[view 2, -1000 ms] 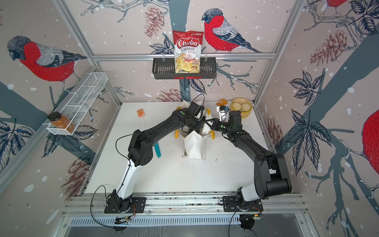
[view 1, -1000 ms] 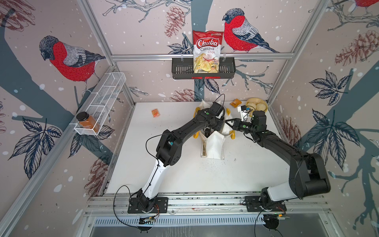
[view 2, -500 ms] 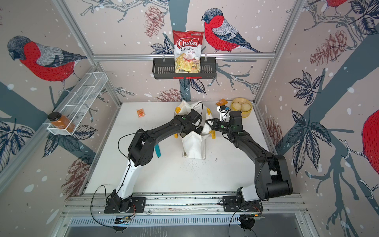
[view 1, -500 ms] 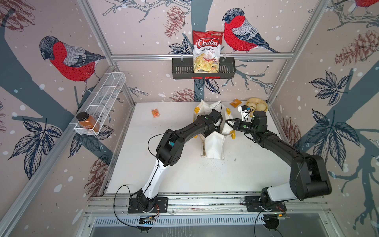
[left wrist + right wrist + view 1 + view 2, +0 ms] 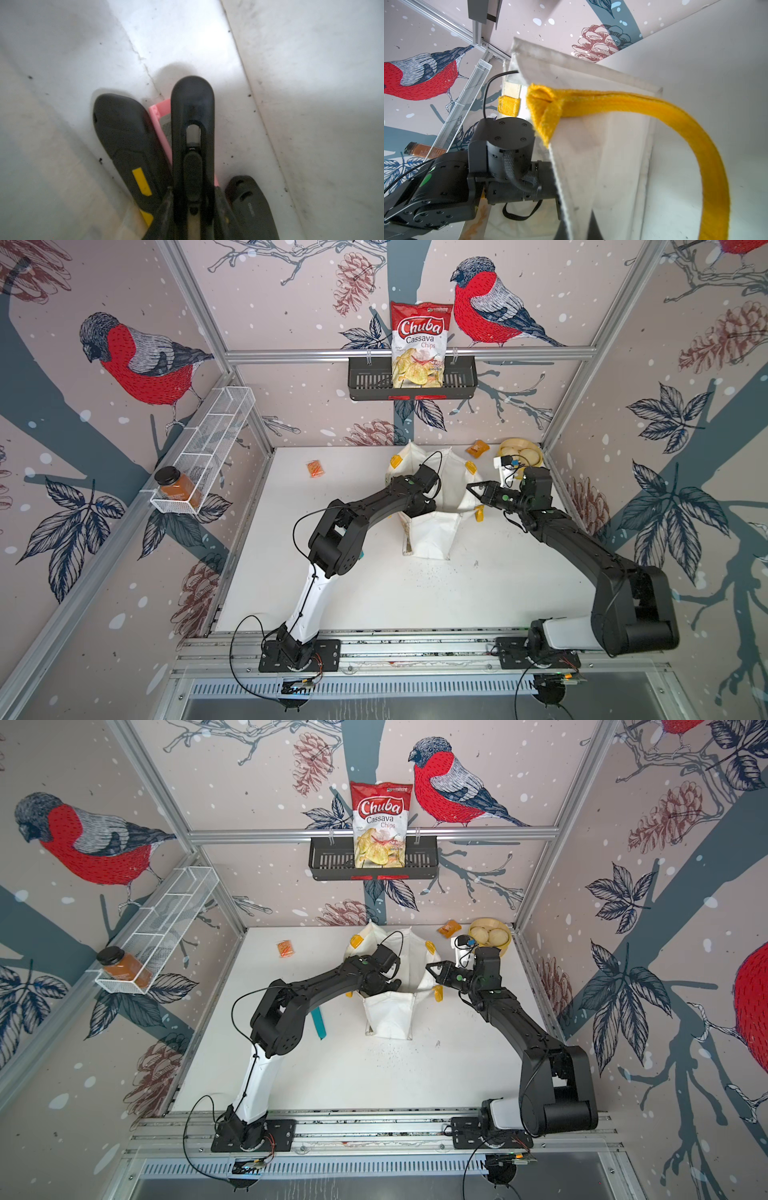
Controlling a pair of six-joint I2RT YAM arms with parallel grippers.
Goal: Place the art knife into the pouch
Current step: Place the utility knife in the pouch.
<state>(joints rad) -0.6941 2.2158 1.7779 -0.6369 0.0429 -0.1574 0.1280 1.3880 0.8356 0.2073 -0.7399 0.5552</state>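
One pouch (image 5: 428,531), two pincers. The left pincer (image 5: 193,194) is inside the pouch, clamped on one black art knife (image 5: 192,99) — it juts straight out of the grip, beside one pink knife (image 5: 159,116). The right pincer (image 5: 472,488), closed, pinches the pouch's three-o'clock rim; one teal knife (image 5: 319,1022) lies outside at eight o'clock.

The only print I can read is on the chips bag (image 5: 419,344) (image 5: 380,824) in the black basket (image 5: 365,381), in both top views: "Chuba" in white script on red, with "Cassava Chips" beneath. A black part (image 5: 251,209) in my left wrist view carries small raised lettering, too blurred to read.
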